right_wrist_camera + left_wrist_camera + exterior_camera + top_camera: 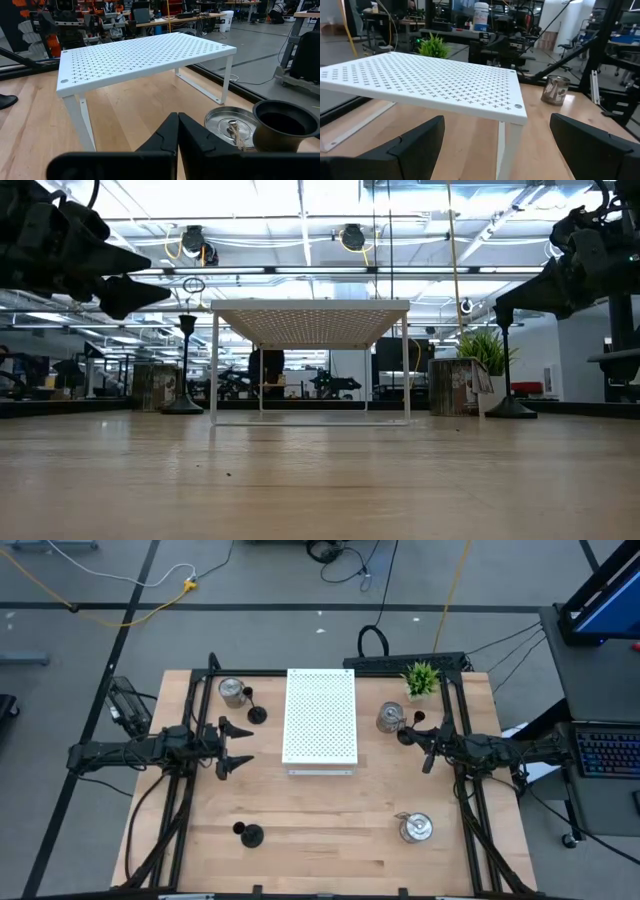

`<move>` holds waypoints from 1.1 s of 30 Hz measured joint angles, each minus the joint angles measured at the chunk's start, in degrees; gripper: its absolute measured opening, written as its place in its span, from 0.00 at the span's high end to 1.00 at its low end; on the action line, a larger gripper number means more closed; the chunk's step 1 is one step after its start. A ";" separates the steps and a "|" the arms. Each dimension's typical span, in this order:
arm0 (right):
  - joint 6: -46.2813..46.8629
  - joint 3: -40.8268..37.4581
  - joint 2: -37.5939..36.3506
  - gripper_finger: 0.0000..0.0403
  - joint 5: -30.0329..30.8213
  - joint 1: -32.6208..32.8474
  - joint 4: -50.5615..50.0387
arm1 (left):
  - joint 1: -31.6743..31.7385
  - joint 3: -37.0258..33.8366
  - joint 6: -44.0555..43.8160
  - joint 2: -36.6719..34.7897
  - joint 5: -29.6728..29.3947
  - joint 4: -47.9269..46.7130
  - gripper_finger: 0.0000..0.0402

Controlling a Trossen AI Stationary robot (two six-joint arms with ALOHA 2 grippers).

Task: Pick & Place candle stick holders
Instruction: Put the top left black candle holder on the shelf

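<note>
Three candle stick holders and three metal cans stand on their bases on the wooden table. One silver can [232, 691] and one black holder [256, 714] are at the far left. Another silver can [390, 718] and black holder [417, 718] are at the far right. A black holder [248, 834] is near left and a silver can [415, 828] near right. My left gripper [236, 746] is open and empty, left of the white shelf [320, 720]. My right gripper [406, 736] is shut and empty, just near of the far-right silver can [231, 127] and black holder [285, 125].
The white perforated shelf [445, 85] stands on thin legs in the table's middle between the two grippers. A small green potted plant [421, 678] sits at the far right corner. Black frame rails run along both table sides. Bare wood lies along the near edge.
</note>
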 joint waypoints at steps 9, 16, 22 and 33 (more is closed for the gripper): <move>-0.01 -0.01 0.00 1.00 0.00 0.00 0.00 | 0.00 -0.02 6.05 0.00 -3.28 0.00 0.09; -0.01 -0.01 -0.01 1.00 0.00 0.01 0.00 | 0.00 -0.02 4.87 0.00 -3.96 0.00 0.09; -0.02 0.00 0.00 1.00 0.00 0.01 0.02 | 0.00 -0.02 4.82 0.02 -4.46 0.00 0.09; -0.02 0.00 0.01 1.00 0.00 0.02 0.02 | 0.00 -0.01 4.37 0.01 -4.37 0.00 0.09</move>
